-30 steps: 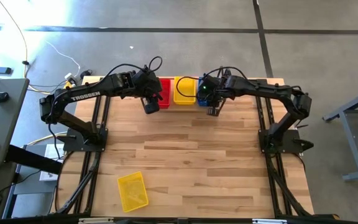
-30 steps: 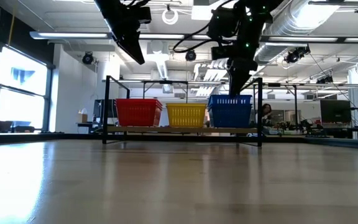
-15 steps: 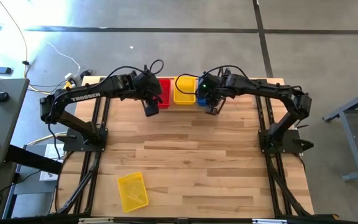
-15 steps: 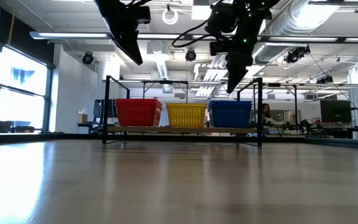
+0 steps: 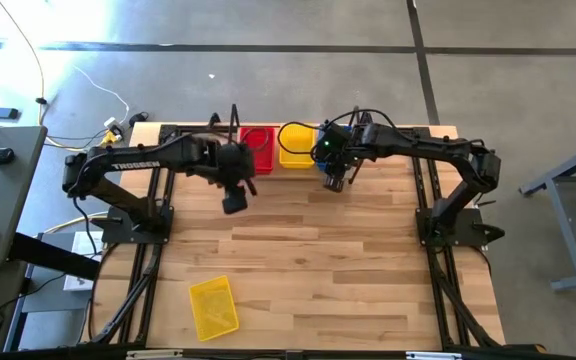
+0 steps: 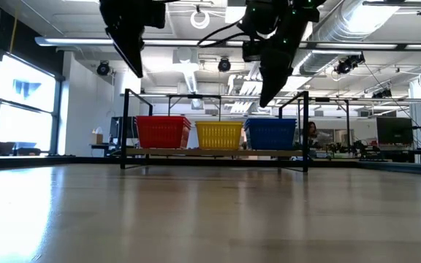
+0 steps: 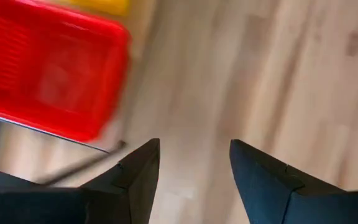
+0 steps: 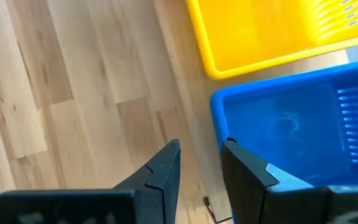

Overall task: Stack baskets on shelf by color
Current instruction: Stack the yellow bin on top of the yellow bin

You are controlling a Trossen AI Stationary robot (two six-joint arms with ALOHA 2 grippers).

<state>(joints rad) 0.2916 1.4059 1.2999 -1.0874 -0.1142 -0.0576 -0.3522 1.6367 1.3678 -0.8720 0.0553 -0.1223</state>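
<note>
Three stacks of baskets stand on the shelf at the table's far edge: red, yellow and blue. One more yellow basket lies on the table near its near edge, left of centre. My left gripper hangs open over bare table, nearer than the red stack. My right gripper hovers just on the near side of the blue stack, its fingers a narrow gap apart, holding nothing. The right arm hides most of the blue stack in the high view.
The slatted wooden tabletop stretches between the shelf and the loose yellow basket. Black arm bases stand at the left and right edges. Beyond the table lies a workshop room, with a person seated far off.
My left gripper has drawn back from the red stack toward the table's near edge and slightly left, staying open. My right gripper has stayed by the blue stack and shifted a little left. The baskets on the shelf have stayed put.
</note>
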